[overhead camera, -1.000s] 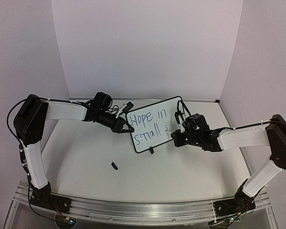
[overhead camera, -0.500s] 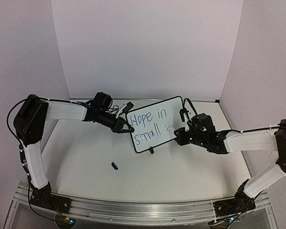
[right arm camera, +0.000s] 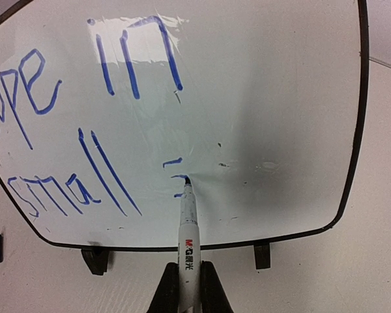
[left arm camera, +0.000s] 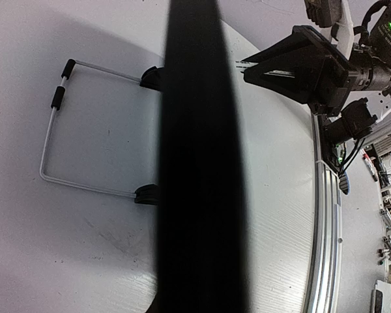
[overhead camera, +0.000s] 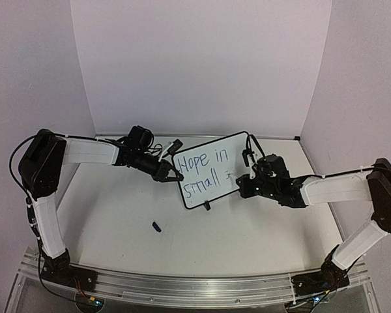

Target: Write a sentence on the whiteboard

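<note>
A: Where's the whiteboard (overhead camera: 208, 171)?
B: Upright, mid tabletop (overhead camera: 117, 215). The sentence (right arm camera: 103, 173) reads "Hope in small" plus a few strokes.
A: Arms?
B: The left end effector (overhead camera: 171, 175) pinches its left edge. The right end effector (right arm camera: 186, 287) pinches a marker (right arm camera: 188, 225), tip touching the board.

On my white table (overhead camera: 111, 208) a small dark piece (overhead camera: 156, 227) lies by itself toward the near side. It may be a pen cap, though it is too small for me to be sure. A ribbed aluminium rail (overhead camera: 182, 285) runs along the near edge, and plain white walls (overhead camera: 195, 65) close the back and sides.
</note>
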### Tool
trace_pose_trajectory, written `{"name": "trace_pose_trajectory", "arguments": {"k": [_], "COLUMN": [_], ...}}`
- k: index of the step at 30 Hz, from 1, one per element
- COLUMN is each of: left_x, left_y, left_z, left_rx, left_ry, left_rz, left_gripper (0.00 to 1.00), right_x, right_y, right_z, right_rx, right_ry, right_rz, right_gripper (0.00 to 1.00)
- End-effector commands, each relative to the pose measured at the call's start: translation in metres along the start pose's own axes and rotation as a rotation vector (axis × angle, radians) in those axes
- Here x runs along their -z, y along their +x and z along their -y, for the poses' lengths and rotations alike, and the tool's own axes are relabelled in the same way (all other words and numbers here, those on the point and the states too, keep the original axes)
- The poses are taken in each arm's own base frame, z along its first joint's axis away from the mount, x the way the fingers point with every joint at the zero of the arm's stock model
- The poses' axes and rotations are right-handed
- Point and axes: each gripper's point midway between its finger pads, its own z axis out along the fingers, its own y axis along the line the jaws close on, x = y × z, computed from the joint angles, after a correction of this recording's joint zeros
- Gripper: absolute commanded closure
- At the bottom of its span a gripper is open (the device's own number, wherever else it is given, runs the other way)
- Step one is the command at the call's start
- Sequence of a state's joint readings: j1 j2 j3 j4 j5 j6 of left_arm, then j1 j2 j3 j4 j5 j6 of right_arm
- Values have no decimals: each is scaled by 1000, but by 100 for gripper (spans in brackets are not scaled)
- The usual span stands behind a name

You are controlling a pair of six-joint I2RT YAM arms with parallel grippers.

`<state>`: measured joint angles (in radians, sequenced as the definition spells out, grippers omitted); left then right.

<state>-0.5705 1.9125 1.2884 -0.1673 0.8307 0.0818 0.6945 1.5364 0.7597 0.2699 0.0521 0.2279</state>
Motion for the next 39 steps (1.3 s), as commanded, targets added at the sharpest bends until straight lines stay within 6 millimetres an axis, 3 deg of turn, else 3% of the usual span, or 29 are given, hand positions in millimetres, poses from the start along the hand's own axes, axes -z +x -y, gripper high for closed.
{"name": "trace_pose_trajectory", "arguments": {"k": [1,22,32,39], "left_x": [-8,-7,-7,-8], "left_y": [2,2,2,3], "left_z": [10,11,11,10], "left_rx": [-3,-7,-7,-4], "left_ry": [27,27,26,27], "left_rz": [-28,-28,-28,-32], "left_gripper": [100,100,100,100], "right_x": [-3,-4,15,8], "right_y": [-19,-21,-35,-41], "right_z": [-1,17,7,1], "right_rx": [6,-13,11,25], "right_ry": [5,78,13,-5], "right_rz": [43,46,93,91], "right_gripper": [100,100,100,100]}}
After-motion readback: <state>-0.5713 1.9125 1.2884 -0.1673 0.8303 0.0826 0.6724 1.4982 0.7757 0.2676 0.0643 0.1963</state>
